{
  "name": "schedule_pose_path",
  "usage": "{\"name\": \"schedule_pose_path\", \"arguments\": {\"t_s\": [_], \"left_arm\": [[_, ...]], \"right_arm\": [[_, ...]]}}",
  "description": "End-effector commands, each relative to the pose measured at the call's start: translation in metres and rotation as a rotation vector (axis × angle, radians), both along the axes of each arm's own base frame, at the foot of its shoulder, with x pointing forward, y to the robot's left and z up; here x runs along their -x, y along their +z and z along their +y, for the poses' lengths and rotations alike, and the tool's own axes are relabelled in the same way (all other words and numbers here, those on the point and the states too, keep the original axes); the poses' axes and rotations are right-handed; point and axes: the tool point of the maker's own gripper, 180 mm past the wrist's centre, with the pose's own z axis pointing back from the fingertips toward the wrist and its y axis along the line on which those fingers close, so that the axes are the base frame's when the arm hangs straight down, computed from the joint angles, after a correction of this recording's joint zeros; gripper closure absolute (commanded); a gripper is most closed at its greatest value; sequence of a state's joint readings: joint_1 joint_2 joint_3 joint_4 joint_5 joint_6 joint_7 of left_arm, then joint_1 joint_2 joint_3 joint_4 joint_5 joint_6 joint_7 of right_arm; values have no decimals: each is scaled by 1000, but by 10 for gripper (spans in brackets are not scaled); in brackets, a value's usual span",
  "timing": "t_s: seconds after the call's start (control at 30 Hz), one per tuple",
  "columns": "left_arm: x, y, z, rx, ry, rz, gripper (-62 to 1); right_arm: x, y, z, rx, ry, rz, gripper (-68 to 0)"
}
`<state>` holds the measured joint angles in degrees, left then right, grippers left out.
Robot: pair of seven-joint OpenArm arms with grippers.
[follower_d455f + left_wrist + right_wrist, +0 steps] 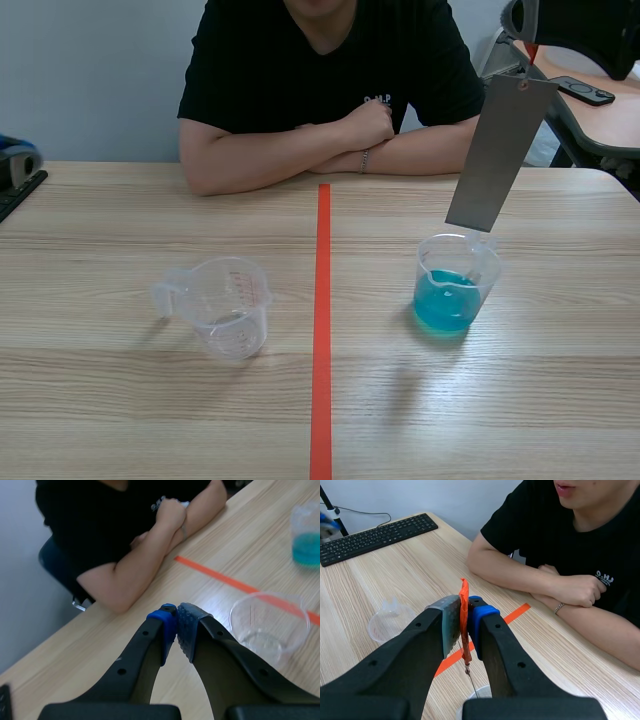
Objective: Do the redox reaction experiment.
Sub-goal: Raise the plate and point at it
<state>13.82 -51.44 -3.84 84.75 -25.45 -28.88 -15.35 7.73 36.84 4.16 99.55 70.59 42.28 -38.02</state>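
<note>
Your right gripper pinches the orange tab; the grey metal strip hangs at 1 o'clock over the blue-solution cup. Lower plumb, slowly. Left gripper closed, empty.

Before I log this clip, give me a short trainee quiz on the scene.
1. True or false: the grey strip has its lower end in the blue liquid of the beaker.
2. The right pincer is shut on: A the orange tab above the strip; B the beaker's rim; C nothing.
3. Which pincer is shut on nothing?
Key: 1 false, the strip hangs above the beaker; 2 A; 3 the left pincer.
</note>
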Motion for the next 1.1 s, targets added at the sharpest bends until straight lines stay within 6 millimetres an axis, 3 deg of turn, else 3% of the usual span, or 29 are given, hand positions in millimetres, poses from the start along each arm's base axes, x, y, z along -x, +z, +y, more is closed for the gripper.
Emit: {"name": "schedule_pose_path", "arguments": {"t_s": [0.0, 0.2, 0.6, 1.07], "left_arm": [[-7, 7, -15, 27, -30, -12, -40], [-30, 0, -60, 27, -120, 21, -40], [-49, -46, -151, 114, -269, 179, -40], [-41, -35, -245, 219, -466, 236, -40]], "right_arm": [[1, 14, 0, -11, 13, -42, -15], [1, 15, 1, -14, 13, -44, -15], [1, 14, 1, -13, 13, -43, -15], [1, 14, 1, -13, 13, -43, -15]]}}
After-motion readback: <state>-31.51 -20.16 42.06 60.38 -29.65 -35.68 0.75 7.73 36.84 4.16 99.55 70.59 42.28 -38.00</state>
